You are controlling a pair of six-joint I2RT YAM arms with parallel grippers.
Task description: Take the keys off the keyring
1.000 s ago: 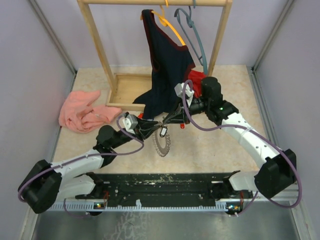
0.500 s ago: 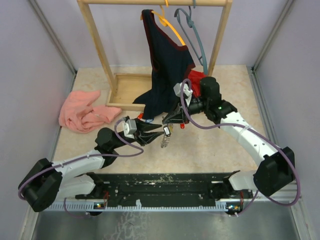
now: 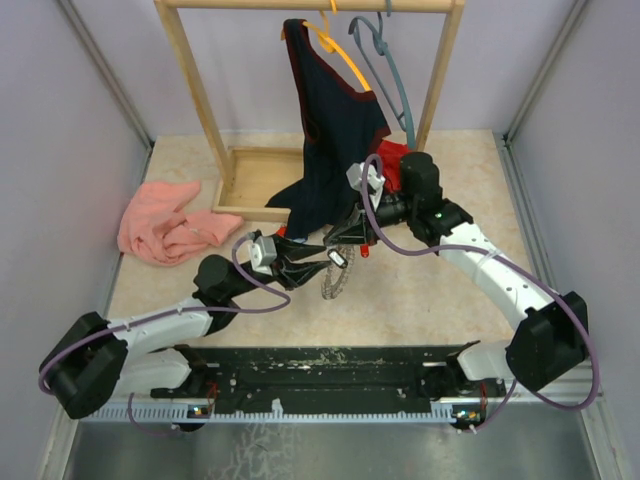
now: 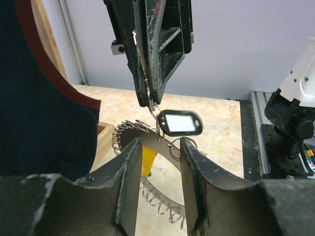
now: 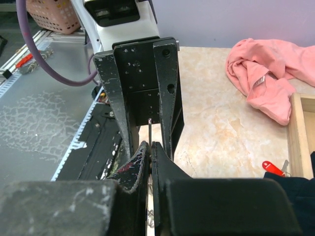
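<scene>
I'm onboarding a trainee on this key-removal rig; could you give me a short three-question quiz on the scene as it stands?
1. True or false: the left gripper is shut.
2. The crumpled pink cloth lies: A on the table; B over the wooden rail; C in a gripper.
3. In the left wrist view, which gripper, jaws pressed together, sits just above the large grey beaded-edge keyring?
Key: 1 false, it stands open; 2 A; 3 the right gripper.

A soft pink cloth (image 3: 160, 225) lies beside a light wooden rack (image 3: 195, 90). A dark blue shirt (image 3: 330, 120) hangs on an orange hanger (image 3: 335, 45).
</scene>
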